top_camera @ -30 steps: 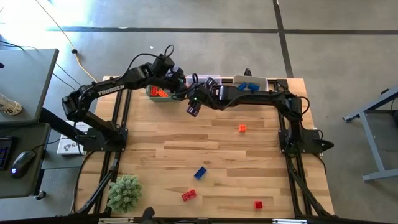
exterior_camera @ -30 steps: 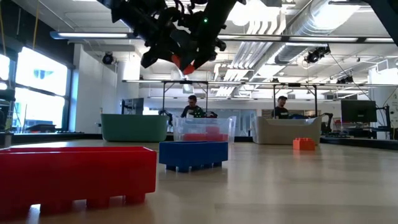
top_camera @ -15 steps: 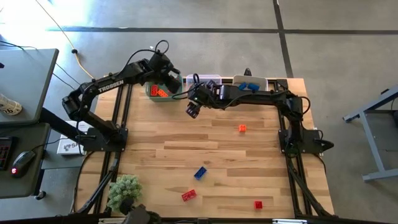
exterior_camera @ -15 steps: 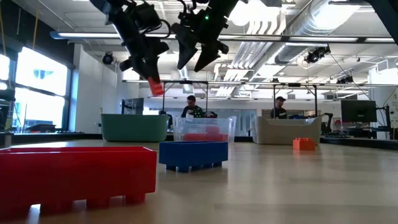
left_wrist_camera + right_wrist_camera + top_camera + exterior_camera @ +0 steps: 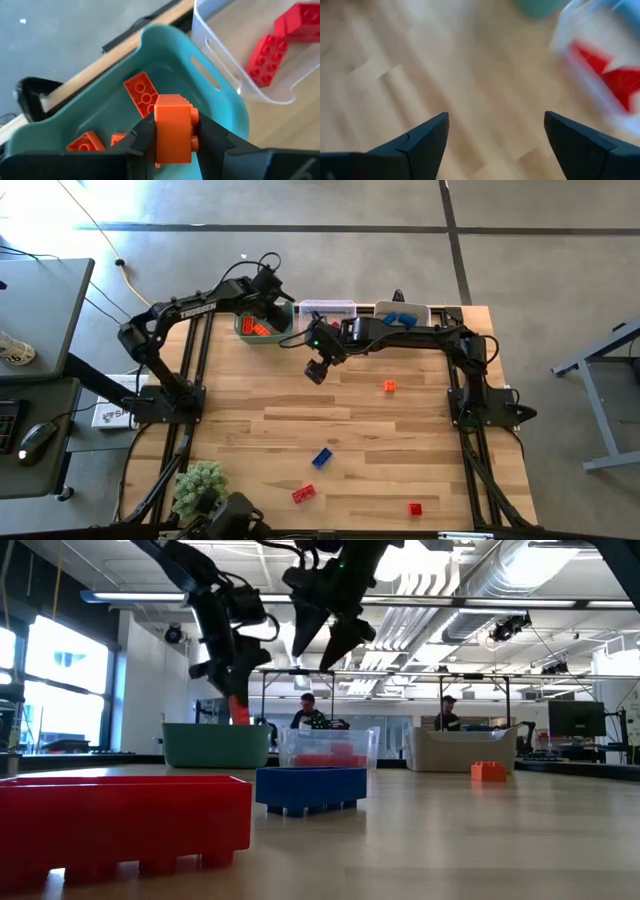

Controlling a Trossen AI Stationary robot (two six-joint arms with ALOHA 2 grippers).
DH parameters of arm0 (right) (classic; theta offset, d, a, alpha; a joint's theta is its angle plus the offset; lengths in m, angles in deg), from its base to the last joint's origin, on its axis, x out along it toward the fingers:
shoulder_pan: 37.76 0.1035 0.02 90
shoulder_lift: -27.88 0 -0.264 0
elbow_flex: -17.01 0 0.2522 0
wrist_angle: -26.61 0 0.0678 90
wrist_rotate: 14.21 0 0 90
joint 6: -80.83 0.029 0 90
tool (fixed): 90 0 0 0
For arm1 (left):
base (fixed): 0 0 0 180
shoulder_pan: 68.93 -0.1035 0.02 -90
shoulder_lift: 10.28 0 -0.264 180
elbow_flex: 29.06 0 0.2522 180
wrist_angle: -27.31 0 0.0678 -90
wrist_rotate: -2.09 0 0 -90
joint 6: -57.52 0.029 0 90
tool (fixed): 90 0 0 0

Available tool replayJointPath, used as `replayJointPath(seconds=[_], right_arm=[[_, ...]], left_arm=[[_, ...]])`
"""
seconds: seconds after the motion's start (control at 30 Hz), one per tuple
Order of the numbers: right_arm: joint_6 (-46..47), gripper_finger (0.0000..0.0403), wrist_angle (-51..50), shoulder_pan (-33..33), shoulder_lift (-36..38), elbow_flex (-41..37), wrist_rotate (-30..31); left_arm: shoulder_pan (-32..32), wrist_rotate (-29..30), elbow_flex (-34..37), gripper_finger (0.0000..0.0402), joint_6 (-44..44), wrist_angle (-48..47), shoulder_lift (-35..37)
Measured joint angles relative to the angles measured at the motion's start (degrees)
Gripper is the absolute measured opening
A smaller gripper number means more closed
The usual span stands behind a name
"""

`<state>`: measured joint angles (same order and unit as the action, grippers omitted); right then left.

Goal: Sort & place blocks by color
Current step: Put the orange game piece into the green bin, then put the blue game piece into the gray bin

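Note:
My left gripper (image 5: pixel 272 304) hangs over the teal bin (image 5: pixel 260 328) at the table's far edge, shut on an orange block (image 5: pixel 173 117). In the low view the block (image 5: pixel 238 710) hangs just above the teal bin's rim (image 5: pixel 215 730). Several orange blocks (image 5: pixel 141 95) lie in that bin. My right gripper (image 5: pixel 318 366) hovers open above bare table, just near of the clear bin (image 5: pixel 326 310) holding red blocks (image 5: pixel 267 55). Loose on the table lie an orange block (image 5: pixel 389 387), a blue block (image 5: pixel 321 457) and two red blocks (image 5: pixel 303 494) (image 5: pixel 415 508). My left gripper pinches the orange block by its studded face and its underside, one finger (image 5: pixel 141 139) on each side. The fingers come from above, pointing down into the teal bin. The block is lifted clear and hangs below the fingertips, studs turned sideways.
A pale bin (image 5: pixel 402 314) with blue blocks stands right of the clear bin along the far edge. A green spiky ball (image 5: pixel 200 486) sits at the near left corner. The wooden table (image 5: pixel 400 440) shows bare wood between the loose blocks.
My left gripper has carried the orange block away from my right gripper toward the table's left, then down over the teal bin. My right gripper has drifted slightly toward the near edge.

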<state>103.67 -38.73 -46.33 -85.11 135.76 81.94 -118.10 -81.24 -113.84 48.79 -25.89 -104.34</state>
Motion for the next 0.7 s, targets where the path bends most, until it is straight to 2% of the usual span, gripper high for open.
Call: replayJointPath(seconds=[0.2, 0.37, 0.53, 0.7], right_arm=[[-2.1, 0.0311, -3.0, 1.5, -0.1, 0.0, -13.0], [-6.9, 0.0311, -3.0, 3.5, -0.1, 0.0, -22.0], [-12.0, 0.0311, -3.0, 5.7, -0.1, 0.0, -25.9], [-18.8, 0.0311, -3.0, 8.1, -0.1, -0.1, -26.2]], left_arm=[[0.0, 0.0, 0.0, 0.0109, 0.1, -0.2, -2.9], [0.0, -0.4, 0.0, 0.0128, 4.5, -1.6, -3.6], [0.0, -0.5, -0.1, 0.0159, 5.1, -2.0, -3.6], [0.1, -0.4, -2.9, 0.0187, 4.5, -7.5, -3.6]])
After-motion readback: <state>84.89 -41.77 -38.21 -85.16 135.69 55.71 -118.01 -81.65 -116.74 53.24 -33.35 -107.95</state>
